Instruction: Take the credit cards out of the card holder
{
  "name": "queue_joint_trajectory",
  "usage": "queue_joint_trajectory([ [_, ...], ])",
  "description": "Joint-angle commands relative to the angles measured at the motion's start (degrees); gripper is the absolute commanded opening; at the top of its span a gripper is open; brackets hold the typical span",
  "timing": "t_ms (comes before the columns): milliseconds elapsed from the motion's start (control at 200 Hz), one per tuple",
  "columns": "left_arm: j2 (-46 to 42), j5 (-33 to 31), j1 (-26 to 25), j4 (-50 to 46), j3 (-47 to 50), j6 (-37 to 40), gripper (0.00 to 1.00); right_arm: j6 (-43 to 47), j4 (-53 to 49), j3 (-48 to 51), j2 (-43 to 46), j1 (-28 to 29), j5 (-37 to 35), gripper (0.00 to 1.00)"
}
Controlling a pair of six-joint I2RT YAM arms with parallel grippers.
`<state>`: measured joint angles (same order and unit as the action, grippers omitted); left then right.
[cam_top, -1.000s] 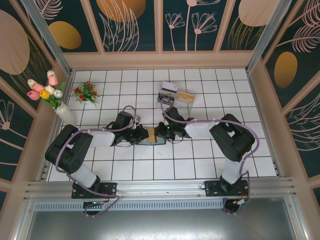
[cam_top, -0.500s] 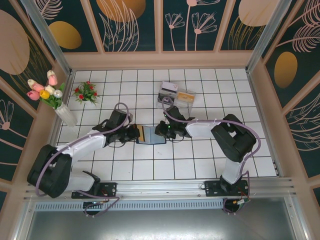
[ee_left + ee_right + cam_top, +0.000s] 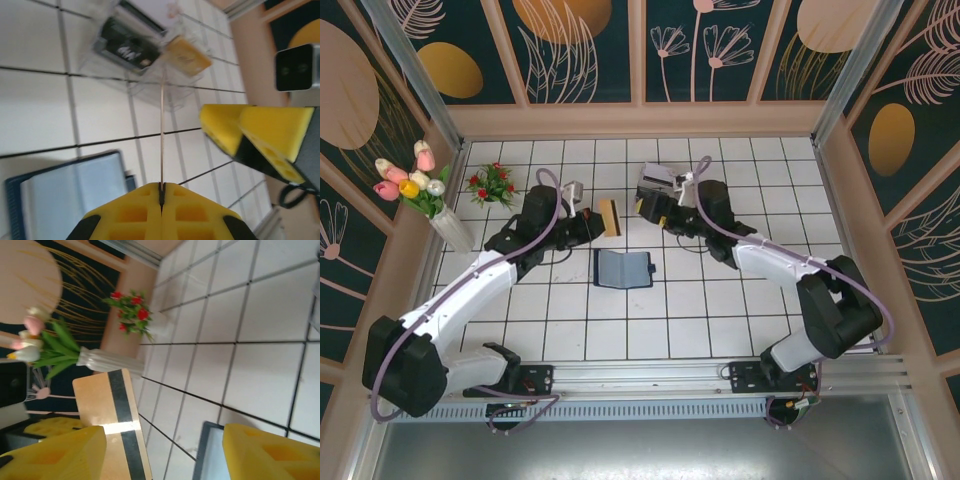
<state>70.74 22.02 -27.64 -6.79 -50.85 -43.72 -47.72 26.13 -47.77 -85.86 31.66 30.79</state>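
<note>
Thin tan plastic credit card (image 3: 611, 216), clamped in the closed left gripper (image 3: 599, 222) above the white tiled table (image 3: 750, 320); dark navy folding card holder (image 3: 624, 268) lying open mid-table; right gripper (image 3: 651, 207) jaws apart beside the card; step judged extraction, next a handover to the right gripper, then a set-down, perhaps at the clear plastic tray (image 3: 672, 188) toward the far edge

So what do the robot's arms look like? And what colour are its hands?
The left arm and right arm are white tubes with chunky black joints. A thin purple cable loops along each. The left hand and right hand have yellow fingers with square hollows in them.
</note>
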Motion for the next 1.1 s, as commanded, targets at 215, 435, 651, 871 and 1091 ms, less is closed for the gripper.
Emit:
queue_joint_trajectory([
  [215,4.67,14.75,0.39,22.55,-2.33,-14.49,0.04,-10.56,20.67,0.15,-1.61,-1.99,13.17,0.63],
  [435,5.44,15.25,0.48,23.7,-2.22,-16.17,0.04,-15.34,27.4,0.64,-3.12,-2.77,14.72,0.45],
  [651,5.33,14.4,0.56,22.38,-2.1,-15.91,0.1,-15.92,28.99,0.41,-3.14,-3.3,16.64,0.11],
  [871,3.85,10.24,2.32,15.03,-2.06,-11.14,0.48,-7.24,16.82,-1.19,-0.12,-5.05,15.27,0.0],
  [1091,0.37,4.59,8.07,6.82,2.75,-5.42,0.89,15.69,-6.39,-7.47,3.35,-9.66,8.84,0.0],
])
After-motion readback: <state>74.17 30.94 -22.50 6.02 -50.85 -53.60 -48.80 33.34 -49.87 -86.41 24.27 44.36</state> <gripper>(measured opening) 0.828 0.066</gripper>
